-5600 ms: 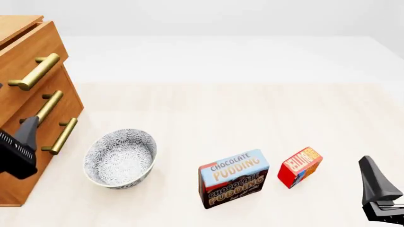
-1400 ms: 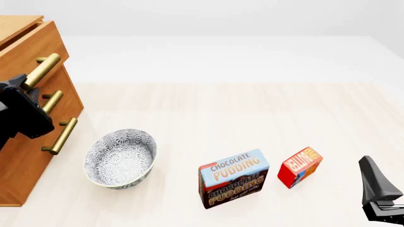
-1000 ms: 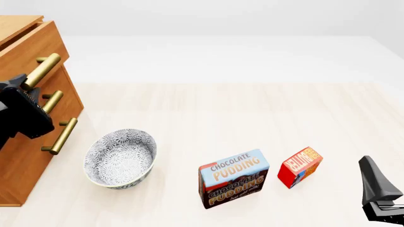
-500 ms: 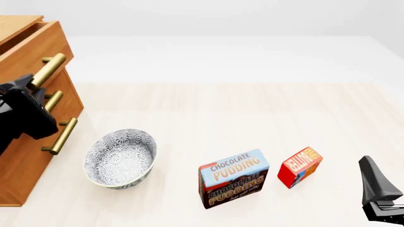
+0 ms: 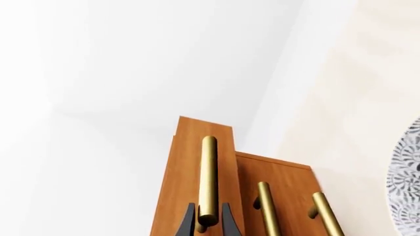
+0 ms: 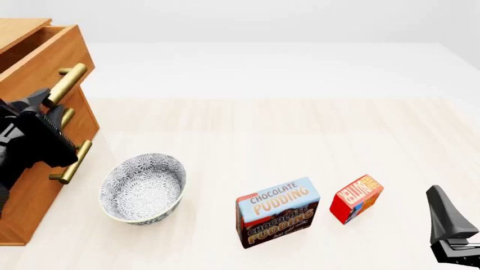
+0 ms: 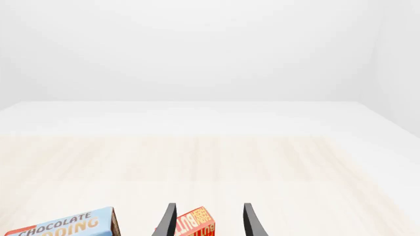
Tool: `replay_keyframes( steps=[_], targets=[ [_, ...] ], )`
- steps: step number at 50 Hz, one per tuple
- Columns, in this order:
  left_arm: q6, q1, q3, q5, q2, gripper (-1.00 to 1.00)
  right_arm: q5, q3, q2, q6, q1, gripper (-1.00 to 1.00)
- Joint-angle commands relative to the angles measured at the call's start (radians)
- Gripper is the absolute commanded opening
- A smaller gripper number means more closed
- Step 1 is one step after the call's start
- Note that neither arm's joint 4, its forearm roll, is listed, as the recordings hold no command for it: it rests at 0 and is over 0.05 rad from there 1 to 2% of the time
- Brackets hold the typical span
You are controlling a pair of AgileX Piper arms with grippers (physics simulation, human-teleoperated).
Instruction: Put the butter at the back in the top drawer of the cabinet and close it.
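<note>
Three brass-handled drawers stack up in the cabinet [image 6: 30, 185] at the far left of the worktop [image 6: 262, 129], and the top drawer [image 6: 46, 56] stands partly pulled out, its front forward of the two lower ones. The left tool [image 6: 46, 103] is at that drawer's handle [image 6: 67, 84]; in the left wrist view its two dark fingers [image 5: 188, 223] sit on either side of the brass bar [image 5: 208, 182], closed tight against it.

Just right of the cabinet, near its lowest drawer, a grey patterned bowl [image 6: 143, 190] sits upright on the worktop. Further right, toward the near edge, a blue-and-brown "Chocolate Pudding" box [image 6: 277, 212] stands on the surface. The butter [image 6: 356, 198], a small red box with orange and cream panels, stands just beside the pudding box on its right, apart from it by a narrow gap and well away from the cabinet.

At the far right, near the bottom corner of the front view, the right tool [image 6: 448, 225] hangs apart from the butter, to its right. The right wrist view shows its fingers [image 7: 168, 221] spread wide with nothing between them touching; the butter [image 7: 195, 224] appears in the gap beyond them, with the corner of the pudding box [image 7: 62, 226] off to one side.
</note>
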Motion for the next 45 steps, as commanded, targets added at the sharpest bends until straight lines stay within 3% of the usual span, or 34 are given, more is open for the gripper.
replay_keyframes(
  steps=[1, 45],
  targets=[
    [0.011, -0.018, 0.054, 0.004, -0.002, -1.0, 0.0, 0.0, 0.0, 0.0, 0.0, 1.0],
    [0.011, -0.018, 0.054, 0.002, 0.0, -1.0, 0.0, 0.0, 0.0, 0.0, 0.0, 1.0]
  ],
)
